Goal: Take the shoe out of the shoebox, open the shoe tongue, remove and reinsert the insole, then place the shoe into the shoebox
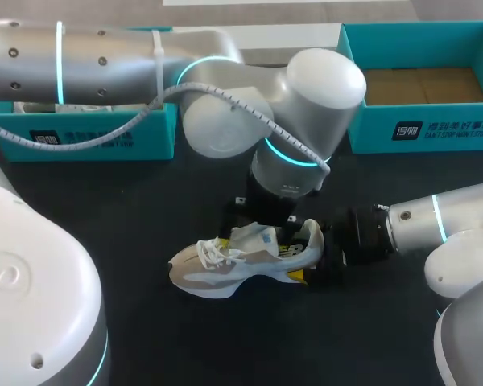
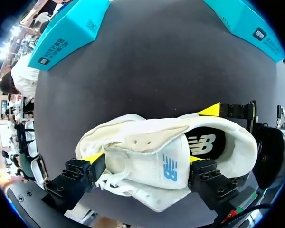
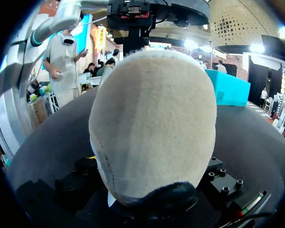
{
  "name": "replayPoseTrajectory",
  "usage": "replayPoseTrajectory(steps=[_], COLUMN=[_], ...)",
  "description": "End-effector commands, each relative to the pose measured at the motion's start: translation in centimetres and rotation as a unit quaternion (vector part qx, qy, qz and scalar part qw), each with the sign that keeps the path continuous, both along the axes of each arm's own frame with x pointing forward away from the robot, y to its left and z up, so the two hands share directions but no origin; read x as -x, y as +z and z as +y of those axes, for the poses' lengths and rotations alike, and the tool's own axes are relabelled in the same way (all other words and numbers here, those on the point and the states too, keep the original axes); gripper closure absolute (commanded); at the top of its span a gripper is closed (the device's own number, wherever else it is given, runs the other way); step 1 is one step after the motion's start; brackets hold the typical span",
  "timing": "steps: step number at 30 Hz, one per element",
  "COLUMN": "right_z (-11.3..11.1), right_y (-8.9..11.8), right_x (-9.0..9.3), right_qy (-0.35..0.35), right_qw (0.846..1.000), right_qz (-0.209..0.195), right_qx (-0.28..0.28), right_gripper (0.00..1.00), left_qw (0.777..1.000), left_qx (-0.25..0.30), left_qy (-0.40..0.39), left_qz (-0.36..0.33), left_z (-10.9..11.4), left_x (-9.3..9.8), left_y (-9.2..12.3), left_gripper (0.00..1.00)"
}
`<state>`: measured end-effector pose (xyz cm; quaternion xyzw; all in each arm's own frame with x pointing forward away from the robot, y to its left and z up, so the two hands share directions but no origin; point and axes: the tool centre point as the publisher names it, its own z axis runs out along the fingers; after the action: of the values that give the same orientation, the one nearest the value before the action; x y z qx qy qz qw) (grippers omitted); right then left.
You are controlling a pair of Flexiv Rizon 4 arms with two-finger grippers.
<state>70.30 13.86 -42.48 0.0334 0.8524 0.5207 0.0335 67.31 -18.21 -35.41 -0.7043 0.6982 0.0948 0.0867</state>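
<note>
Your shoe lies low centre on the table, outside the upper-right shoebox. The left wrist view shows the left gripper spread astride the tongue; the right gripper pinches the heel.

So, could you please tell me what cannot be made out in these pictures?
The insole: in the left wrist view only a dark patch shows; the tongue covers the rest.
The right pincer's tips: in the right wrist view the heel fills the middle of the picture and all but hides them.
The left shoebox: in the head view the left arm covers most of its inside.
</note>
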Motion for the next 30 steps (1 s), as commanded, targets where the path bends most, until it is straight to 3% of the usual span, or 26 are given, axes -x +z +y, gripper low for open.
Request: replayPoseTrajectory(steps=[1, 2, 4, 5, 6, 10, 13, 15, 23, 30], right_z=[0.3, 0.3, 0.3, 0.3, 0.3, 0.3, 0.3, 0.3, 0.3, 0.3], right_y=[-0.4, -0.4, -0.4, -0.4, -0.4, -0.4, -0.4, -0.4, -0.4, -0.4], right_x=[-0.2, -0.2, -0.2, -0.2, -0.2, -0.2, -0.2, -0.2, -0.2, -0.2], right_qy=[-0.001, -0.001, -0.001, -0.001, -0.001, -0.001, -0.001, -0.001, -0.001, -0.001], right_qw=[1.0, 1.0, 1.0, 1.0, 1.0, 1.0, 1.0, 1.0, 1.0, 1.0], right_qz=[-0.001, -0.001, -0.001, -0.001, -0.001, -0.001, -0.001, -0.001, -0.001, -0.001], right_qx=[0.002, 0.002, 0.002, 0.002, 0.002, 0.002, 0.002, 0.002, 0.002, 0.002], right_gripper=[1.0, 1.0, 1.0, 1.0, 1.0, 1.0, 1.0, 1.0, 1.0, 1.0], left_qw=[0.998, 0.998, 0.998, 0.998, 0.998, 0.997, 0.997, 0.997, 0.994, 0.993], left_qx=[0.0, 0.001, 0.008, 0.015, 0.015, 0.031, 0.044, 0.048, 0.089, 0.088], left_qy=[0.054, 0.056, 0.058, 0.061, 0.061, 0.063, 0.062, 0.062, 0.065, 0.076], left_qz=[-0.028, -0.028, -0.025, -0.024, -0.025, -0.018, -0.016, -0.018, -0.014, -0.03], left_z=[0.3, 0.5, 0.8, 0.9, 1.0, 1.3, 1.5, 1.6, 2.9, 5.1], left_x=[1.1, 1.1, 1.2, 1.2, 1.2, 1.6, 2.0, 2.2, 3.0, 3.7], left_y=[0.8, 0.9, 1.2, 1.3, 1.4, 1.8, 2.2, 2.4, 4.0, 5.6], left_gripper=[0.0, 0.0, 0.13, 0.4, 0.5, 0.58, 0.77, 1.0, 1.0, 1.0])
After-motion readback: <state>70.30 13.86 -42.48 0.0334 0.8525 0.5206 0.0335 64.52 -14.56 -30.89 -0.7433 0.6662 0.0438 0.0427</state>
